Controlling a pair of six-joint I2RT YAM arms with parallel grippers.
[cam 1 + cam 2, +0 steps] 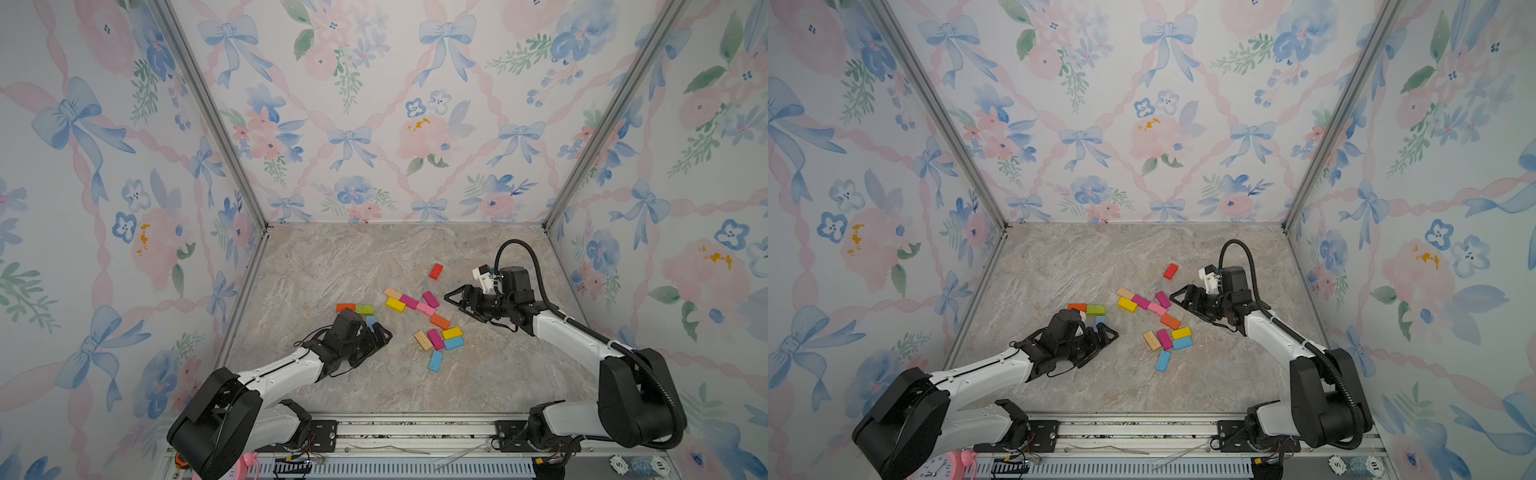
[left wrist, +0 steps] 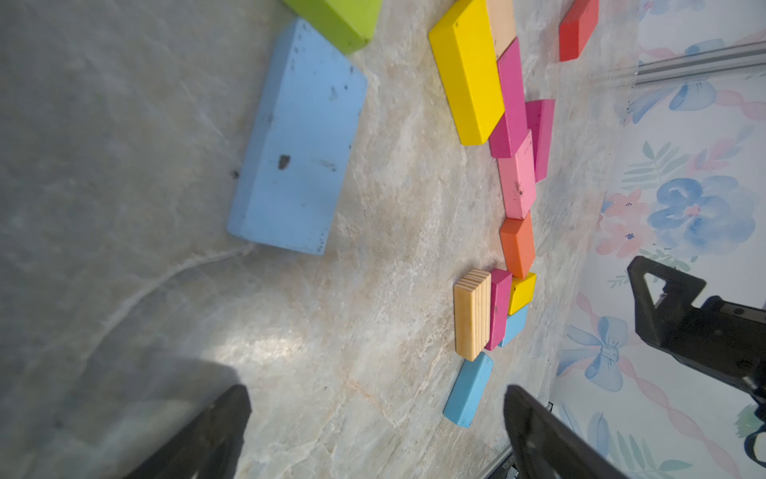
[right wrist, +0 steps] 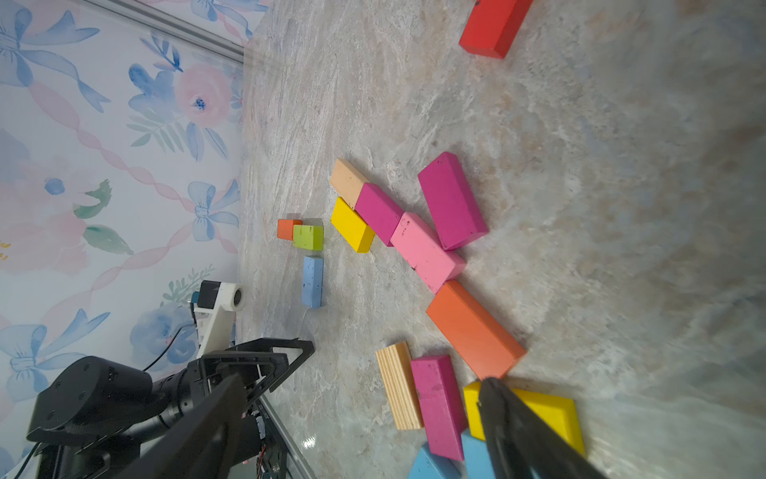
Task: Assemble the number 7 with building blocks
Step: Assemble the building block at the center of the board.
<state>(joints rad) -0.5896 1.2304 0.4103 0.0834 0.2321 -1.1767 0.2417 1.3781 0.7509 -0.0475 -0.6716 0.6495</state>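
Observation:
The building blocks lie flat on the marble table (image 1: 324, 266). An orange (image 1: 345, 307) and a green block (image 1: 364, 309) sit end to end, with a pale blue block (image 2: 298, 141) just below the green one. My left gripper (image 1: 384, 332) stands open and empty just in front of that blue block. A slanting chain runs from a yellow block (image 1: 395, 304) through magenta and pink to an orange block (image 1: 439, 321). A striped wood block (image 1: 423, 340) heads a second cluster. One red block (image 1: 436, 271) lies alone farther back. My right gripper (image 1: 453, 303) hovers open and empty right of the chain.
Floral wallpapered walls with aluminium posts (image 1: 582, 166) close in the table on three sides. A metal rail (image 1: 415, 432) with both arm bases runs along the front edge. A pink clock (image 1: 951, 465) and poker chips (image 1: 1358, 465) lie beyond the rail.

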